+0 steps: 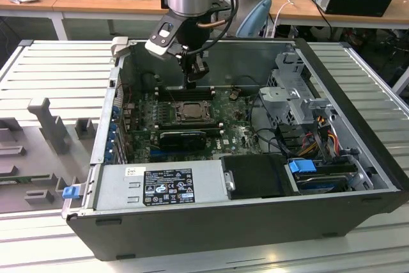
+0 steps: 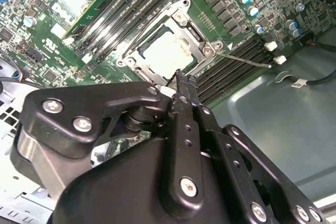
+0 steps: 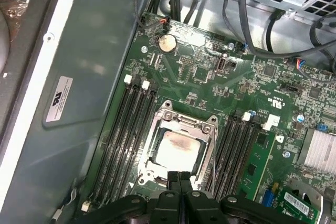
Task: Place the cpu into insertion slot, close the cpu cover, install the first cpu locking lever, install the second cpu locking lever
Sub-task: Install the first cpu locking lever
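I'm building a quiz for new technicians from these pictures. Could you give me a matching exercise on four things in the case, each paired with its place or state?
Things:
1 cpu
2 cpu cover
3 gripper
4 memory slots

Place or state:
A long black rows on both sides of the insertion slot
B fingers shut, by the cover's edge
C pale square seated in the insertion slot
D metal frame lying flat around the chip

Pairs: 1-C, 2-D, 3-B, 4-A
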Controlling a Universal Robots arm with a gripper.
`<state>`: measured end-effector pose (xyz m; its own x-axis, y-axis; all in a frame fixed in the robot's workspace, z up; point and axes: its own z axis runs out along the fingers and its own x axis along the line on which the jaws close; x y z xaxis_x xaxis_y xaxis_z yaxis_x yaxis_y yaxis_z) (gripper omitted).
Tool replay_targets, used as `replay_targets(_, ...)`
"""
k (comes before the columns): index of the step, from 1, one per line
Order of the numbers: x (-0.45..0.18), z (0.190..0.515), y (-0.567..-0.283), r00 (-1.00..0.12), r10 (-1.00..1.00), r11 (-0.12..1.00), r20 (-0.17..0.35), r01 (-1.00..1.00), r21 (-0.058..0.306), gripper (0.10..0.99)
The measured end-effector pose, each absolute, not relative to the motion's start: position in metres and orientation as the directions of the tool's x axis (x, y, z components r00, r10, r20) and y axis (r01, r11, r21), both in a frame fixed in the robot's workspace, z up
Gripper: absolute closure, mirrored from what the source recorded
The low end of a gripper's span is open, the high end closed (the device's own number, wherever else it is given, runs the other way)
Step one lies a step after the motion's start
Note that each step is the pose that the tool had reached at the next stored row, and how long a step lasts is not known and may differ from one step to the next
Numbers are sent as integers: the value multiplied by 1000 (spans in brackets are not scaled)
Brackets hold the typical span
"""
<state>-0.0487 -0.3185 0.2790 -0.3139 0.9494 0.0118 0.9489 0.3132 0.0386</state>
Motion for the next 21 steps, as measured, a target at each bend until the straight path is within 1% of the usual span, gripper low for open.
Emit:
replay_targets(12, -49, 279, -319, -377, 926, 377, 12, 926, 39, 980)
replay_targets(21, -49, 279, -319, -473, 881, 472, 12, 881, 39, 980)
